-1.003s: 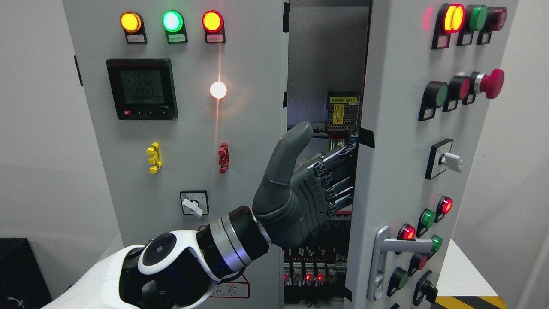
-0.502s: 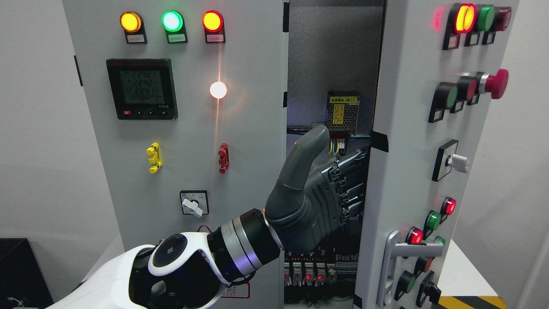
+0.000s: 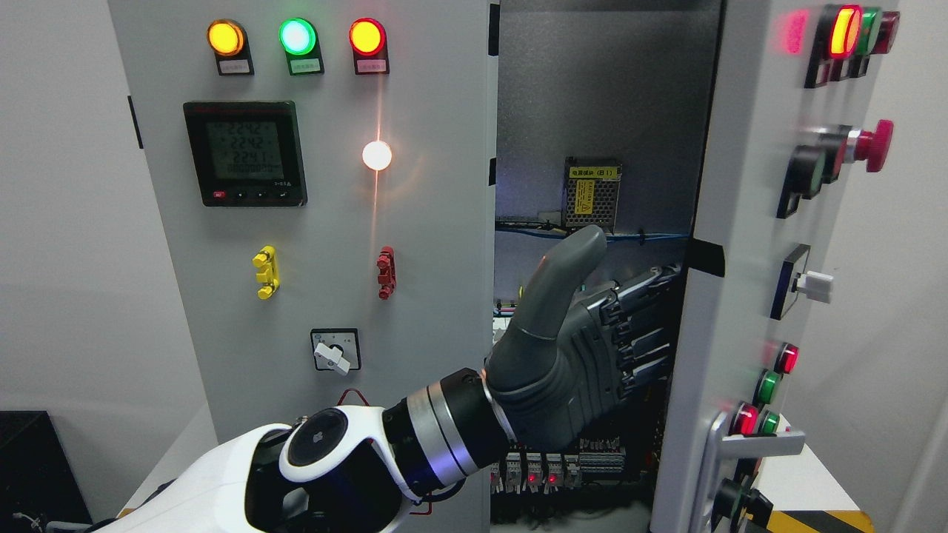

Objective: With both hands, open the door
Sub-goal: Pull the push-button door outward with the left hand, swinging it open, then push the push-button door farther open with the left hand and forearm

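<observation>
The grey cabinet's right door (image 3: 740, 222) stands swung open towards me, carrying lamps, buttons and a silver handle (image 3: 752, 446). My left hand (image 3: 652, 326) reaches across from the lower left into the gap. Its fingers (image 3: 637, 348) lie straight against the inner side of the door's free edge, with the tips hidden behind it. The thumb (image 3: 563, 281) points up and touches nothing. The left door (image 3: 333, 244) is closed, with a meter and four lit lamps. My right arm is out of view.
The open cabinet interior (image 3: 592, 96) shows a power supply with a yellow label (image 3: 592, 194), blue wires and a row of terminals with red lights (image 3: 541, 468). A red mushroom button (image 3: 874, 145) sticks out of the right door. A black box (image 3: 33, 466) is at the lower left.
The right door has swung further open to the right, widening the gap. My left hand has moved right with the door's edge, and the arm has stretched further out.
</observation>
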Tool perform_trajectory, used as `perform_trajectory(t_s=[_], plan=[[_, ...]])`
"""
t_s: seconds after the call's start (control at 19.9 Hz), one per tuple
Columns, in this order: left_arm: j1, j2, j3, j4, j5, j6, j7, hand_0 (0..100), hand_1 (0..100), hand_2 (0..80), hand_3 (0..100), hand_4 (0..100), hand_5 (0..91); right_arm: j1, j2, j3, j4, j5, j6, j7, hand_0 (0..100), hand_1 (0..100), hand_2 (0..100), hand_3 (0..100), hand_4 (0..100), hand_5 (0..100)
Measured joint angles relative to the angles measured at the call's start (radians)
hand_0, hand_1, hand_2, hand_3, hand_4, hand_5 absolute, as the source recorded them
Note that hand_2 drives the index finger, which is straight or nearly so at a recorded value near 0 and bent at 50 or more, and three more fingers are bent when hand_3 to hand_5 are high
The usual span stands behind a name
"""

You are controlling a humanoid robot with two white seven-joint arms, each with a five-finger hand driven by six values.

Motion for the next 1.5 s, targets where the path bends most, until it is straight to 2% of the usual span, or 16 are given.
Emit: perform_trajectory(t_s=[0.7, 1.5], plan=[[0.005, -0.137, -0.030, 0.052, -0.008, 0.037, 0.000, 0, 0, 0.0, 0, 0, 0.0, 0.000, 0.000, 0.000, 0.000, 0.000, 0.000, 0.000, 0, 0, 0, 0, 0, 0], [-0.055, -0.302, -0.078, 0.143, -0.012, 0.041, -0.003, 0, 0, 0.0, 0, 0, 0.0, 0.000, 0.000, 0.000, 0.000, 0.000, 0.000, 0.000, 0, 0, 0, 0, 0, 0]])
